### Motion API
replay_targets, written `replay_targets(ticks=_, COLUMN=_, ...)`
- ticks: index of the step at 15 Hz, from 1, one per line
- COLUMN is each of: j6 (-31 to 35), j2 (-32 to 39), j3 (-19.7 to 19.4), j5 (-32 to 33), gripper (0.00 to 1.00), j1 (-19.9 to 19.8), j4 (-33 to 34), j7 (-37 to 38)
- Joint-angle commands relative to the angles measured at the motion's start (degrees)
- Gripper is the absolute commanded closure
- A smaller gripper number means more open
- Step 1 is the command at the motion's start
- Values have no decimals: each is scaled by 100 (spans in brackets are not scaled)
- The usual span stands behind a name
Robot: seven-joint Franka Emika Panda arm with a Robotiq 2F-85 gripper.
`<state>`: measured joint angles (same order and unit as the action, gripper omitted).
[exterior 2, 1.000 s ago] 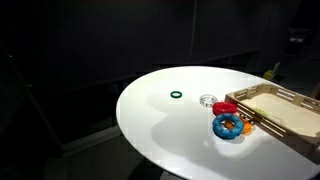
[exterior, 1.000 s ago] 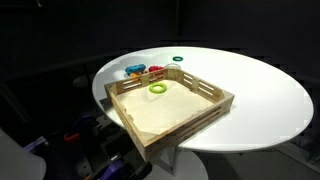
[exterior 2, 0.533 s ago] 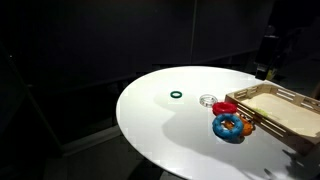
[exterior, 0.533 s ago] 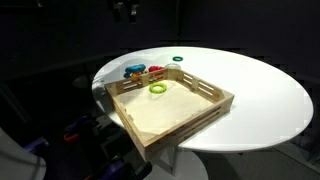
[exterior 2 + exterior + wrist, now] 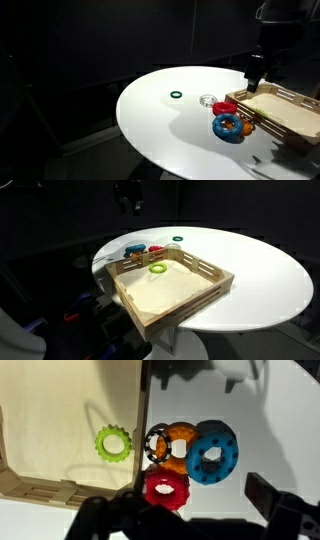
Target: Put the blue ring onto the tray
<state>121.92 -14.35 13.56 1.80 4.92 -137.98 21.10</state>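
We note the tool [image 5: 128, 207], absent a second ago, has descended over the desk [image 5: 260, 270], spread and empty, while the blue ring [image 5: 212, 452] lies just outside the tray [image 5: 170, 290], not yet grasped.

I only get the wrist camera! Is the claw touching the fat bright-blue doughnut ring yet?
Observer: No. In an exterior view the gripper hangs high above the round white table, clear of the blue ring.
Operator: Any rings I can't see?
Observer: Yes, a small thin dark-green ring lies alone, apart from the others.
Operator: Is the tray full?
Observer: No; the square light-wood tray holds only a yellow-green ring.
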Motion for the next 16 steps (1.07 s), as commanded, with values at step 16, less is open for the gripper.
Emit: replay_targets(ticks=16, j6=1760, j2=1389, j3=-197, j5=509, gripper=0, j1=91, j4=-297, j7=763)
